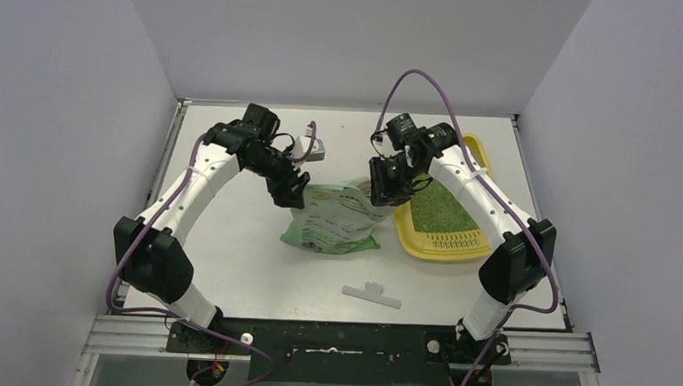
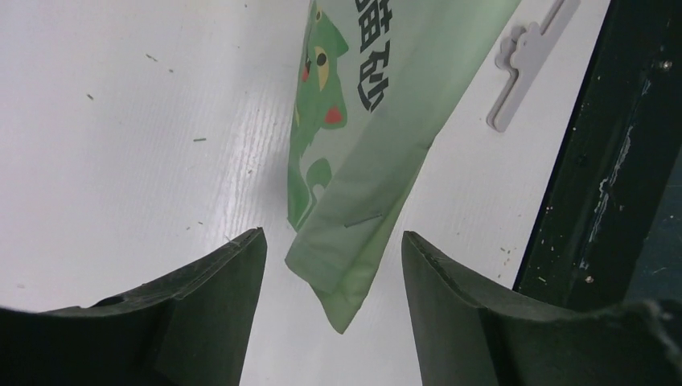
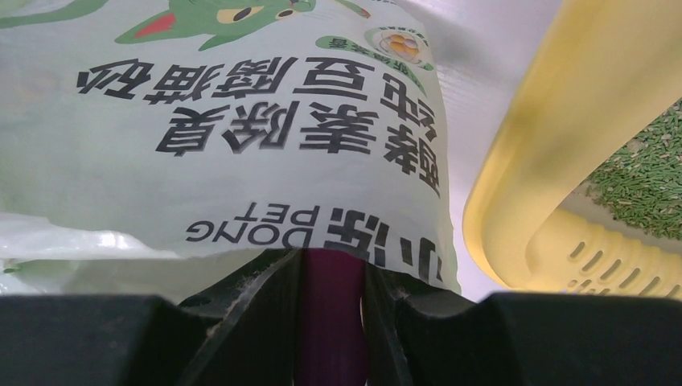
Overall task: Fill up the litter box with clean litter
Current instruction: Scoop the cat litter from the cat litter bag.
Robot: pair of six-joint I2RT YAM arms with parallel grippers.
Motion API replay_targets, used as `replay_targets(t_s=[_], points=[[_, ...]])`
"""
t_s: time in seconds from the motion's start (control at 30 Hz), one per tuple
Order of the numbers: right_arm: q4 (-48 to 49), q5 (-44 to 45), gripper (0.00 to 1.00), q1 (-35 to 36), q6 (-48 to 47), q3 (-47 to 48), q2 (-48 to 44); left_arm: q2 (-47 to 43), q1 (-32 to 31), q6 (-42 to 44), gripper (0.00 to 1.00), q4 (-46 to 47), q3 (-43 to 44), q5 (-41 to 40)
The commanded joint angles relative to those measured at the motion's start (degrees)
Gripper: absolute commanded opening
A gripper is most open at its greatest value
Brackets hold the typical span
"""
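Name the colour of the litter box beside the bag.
The litter box is yellow, with green litter inside. It shows best in the top external view.

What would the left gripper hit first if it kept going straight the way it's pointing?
The corner of the green bag: it lies between the open fingers of the left gripper, slightly ahead. Beyond it is the white table, though depth is hard to judge here.
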Motion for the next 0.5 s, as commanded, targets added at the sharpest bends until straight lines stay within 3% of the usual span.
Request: replay_targets(t_s=[0.0, 0.2, 0.47], points=[[-1.93, -0.08, 0.0, 0.58, -1.06, 1.44, -0.56, 0.41, 0.32, -1.36, 0.6, -1.73, -2.37, 2.93], [-3.02, 0.77, 0.0, 0.76, -1.08, 3.8, -1.01, 0.38, 0.24, -4.43, 0.58, 4.39, -7.48, 3.77], [-3.17, 1.48, 0.0, 0.66, -1.9, 5.83, -1.78, -2.2, -0.25, -6.23, 0.07, 13.24, -9.31, 7.39]])
